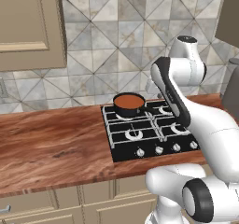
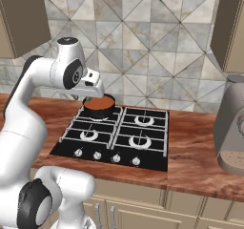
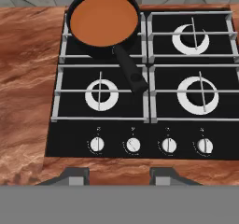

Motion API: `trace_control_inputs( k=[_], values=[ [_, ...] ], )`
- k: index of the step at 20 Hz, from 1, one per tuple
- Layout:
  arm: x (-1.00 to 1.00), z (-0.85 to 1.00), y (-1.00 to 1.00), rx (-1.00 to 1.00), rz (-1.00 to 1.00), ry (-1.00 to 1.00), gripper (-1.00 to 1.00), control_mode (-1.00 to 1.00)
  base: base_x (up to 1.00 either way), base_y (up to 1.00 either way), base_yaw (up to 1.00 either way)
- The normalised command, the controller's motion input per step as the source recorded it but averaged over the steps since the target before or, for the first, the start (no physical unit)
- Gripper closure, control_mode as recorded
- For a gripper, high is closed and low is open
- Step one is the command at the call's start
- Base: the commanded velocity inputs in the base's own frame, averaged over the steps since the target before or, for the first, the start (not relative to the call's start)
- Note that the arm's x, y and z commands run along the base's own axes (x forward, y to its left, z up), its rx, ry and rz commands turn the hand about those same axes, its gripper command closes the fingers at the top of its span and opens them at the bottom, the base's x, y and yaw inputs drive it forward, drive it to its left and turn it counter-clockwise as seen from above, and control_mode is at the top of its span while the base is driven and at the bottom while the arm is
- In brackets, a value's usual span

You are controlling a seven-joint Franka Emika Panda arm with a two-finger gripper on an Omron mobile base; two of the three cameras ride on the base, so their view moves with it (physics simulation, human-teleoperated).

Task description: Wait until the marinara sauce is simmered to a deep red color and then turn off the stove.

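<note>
On the wooden counter [image 1: 51, 143] we found the stove [image 3: 140, 139], with the saucepan [image 3: 93, 48] on its rear-left burner. The marinara sauce [image 3: 103, 20] filling it was brownish-orange. Four knobs [image 3: 133, 145] lined the front edge. Our gripper [image 3: 119, 175] hovered above them, jaws released and empty.

Marinara sauce [image 3: 103, 18] sits brownish-orange in the dark saucepan [image 3: 79, 34] on the stove's [image 3: 148, 139] back-left burner, handle [image 3: 130, 72] pointing toward the middle. Four knobs [image 3: 133, 145] line the front edge. Finger tips [image 3: 164, 175] rise apart over the wooden counter [image 3: 25, 87].
</note>
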Motion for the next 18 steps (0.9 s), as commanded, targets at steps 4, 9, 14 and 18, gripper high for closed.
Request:
trace_control_inputs(
  k=[4, 9, 14, 18],
  values=[
    [-0.03, 0.00, 0.00, 0.00, 0.00, 0.00, -1.00, -1.00, 0.00, 0.00, 0.00],
    [-0.17, -0.06, -0.22, 0.00, 0.00, 0.01, -1.00, -1.00, 0.00, 0.00, 0.00],
    [-0.17, -0.11, -0.06, 0.00, 0.00, 0.06, -1.00, -1.00, 0.00, 0.00, 0.00],
    [-0.15, -0.17, 0.00, 0.00, 0.00, 0.10, -1.00, -1.00, 0.00, 0.00, 0.00]
  ],
)
